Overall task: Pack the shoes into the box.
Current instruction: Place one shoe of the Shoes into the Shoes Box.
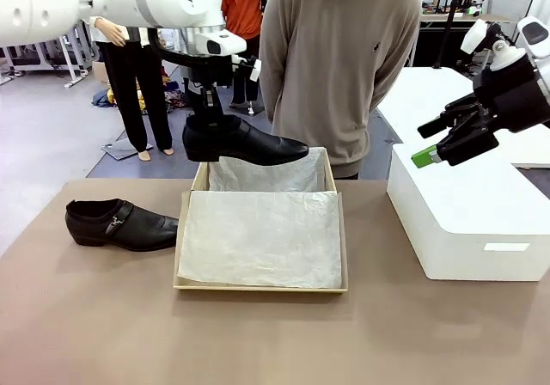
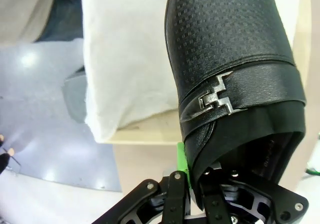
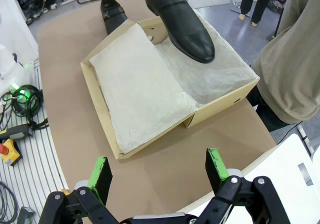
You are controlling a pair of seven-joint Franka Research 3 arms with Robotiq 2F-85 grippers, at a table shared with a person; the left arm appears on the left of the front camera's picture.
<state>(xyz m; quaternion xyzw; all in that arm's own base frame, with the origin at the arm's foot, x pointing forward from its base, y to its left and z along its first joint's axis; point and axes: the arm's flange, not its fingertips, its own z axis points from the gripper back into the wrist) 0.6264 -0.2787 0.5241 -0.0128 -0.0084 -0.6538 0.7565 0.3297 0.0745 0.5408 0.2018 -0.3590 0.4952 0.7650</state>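
Note:
One glossy black shoe (image 1: 245,140) hangs in the air over the far end of the box (image 1: 261,286), with my left gripper (image 1: 206,120) shut on its heel rim. In the left wrist view the shoe (image 2: 235,79) points away from me, buckle strap up, and my left gripper (image 2: 192,179) pinches its collar. The other shoe (image 1: 122,223) lies on the table left of the box, also in the right wrist view as a shoe (image 3: 113,12). The tan box (image 3: 100,104) is lined with white tissue paper (image 1: 260,235). My right gripper (image 1: 438,140) hangs open above the white block; its own view shows the gripper (image 3: 159,174) empty.
A large white block (image 1: 468,222) stands on the table's right side under my right gripper. A person in a grey-beige sweater (image 1: 339,67) stands at the far edge behind the box. Bare table (image 1: 258,342) lies in front of the box.

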